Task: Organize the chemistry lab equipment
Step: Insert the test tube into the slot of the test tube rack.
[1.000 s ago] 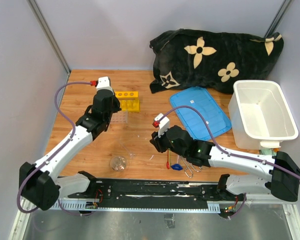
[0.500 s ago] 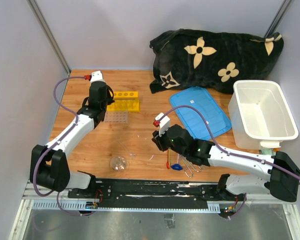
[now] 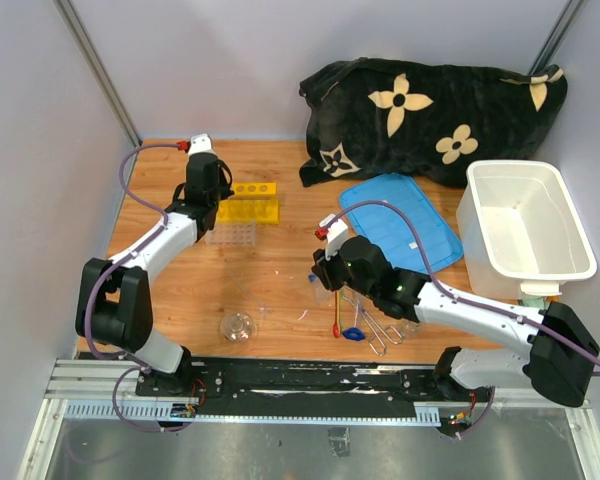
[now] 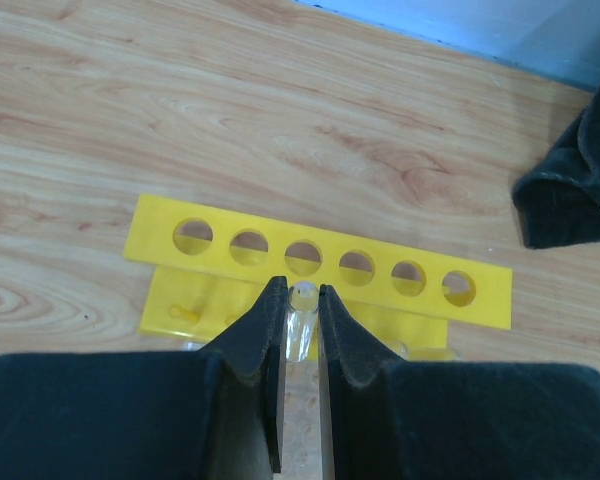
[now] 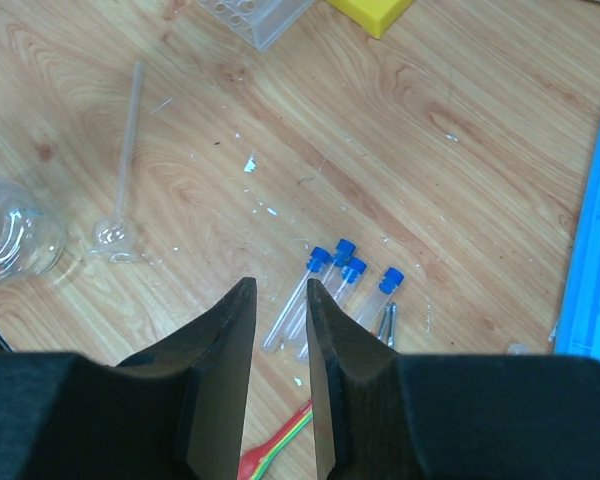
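Left claw point(image 4: 300, 291): clenched on clear tube point(image 4: 301, 326), above yellow rack point(image 4: 330, 262).
Right claw point(image 5: 280, 288): released, narrowly parted, empty, over blue-capped tubes point(image 5: 355, 268).

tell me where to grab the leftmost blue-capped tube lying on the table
Probably the clear body mid-length of the leftmost tube, from straight above, jaws across it. It lies flat with its left side free; the neighbouring tubes crowd its right, so one jaw must slip between.
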`<state>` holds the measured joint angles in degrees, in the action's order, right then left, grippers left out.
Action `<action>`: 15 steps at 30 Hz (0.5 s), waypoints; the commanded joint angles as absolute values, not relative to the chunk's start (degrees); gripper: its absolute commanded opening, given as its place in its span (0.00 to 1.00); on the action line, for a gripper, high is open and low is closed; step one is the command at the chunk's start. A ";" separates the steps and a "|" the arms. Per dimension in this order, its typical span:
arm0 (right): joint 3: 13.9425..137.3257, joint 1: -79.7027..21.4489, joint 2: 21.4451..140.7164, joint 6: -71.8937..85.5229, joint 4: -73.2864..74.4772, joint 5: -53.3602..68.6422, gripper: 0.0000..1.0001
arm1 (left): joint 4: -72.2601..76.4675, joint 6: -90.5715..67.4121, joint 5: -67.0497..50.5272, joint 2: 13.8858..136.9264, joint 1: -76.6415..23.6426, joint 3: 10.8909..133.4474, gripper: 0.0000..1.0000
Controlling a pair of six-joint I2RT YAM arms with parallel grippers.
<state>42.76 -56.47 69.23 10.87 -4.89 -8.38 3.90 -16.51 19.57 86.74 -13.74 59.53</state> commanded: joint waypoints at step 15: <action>42.66 -50.92 70.93 10.81 -7.46 -3.28 0.28 | 8.50 -15.82 18.86 91.49 -12.72 62.02 0.00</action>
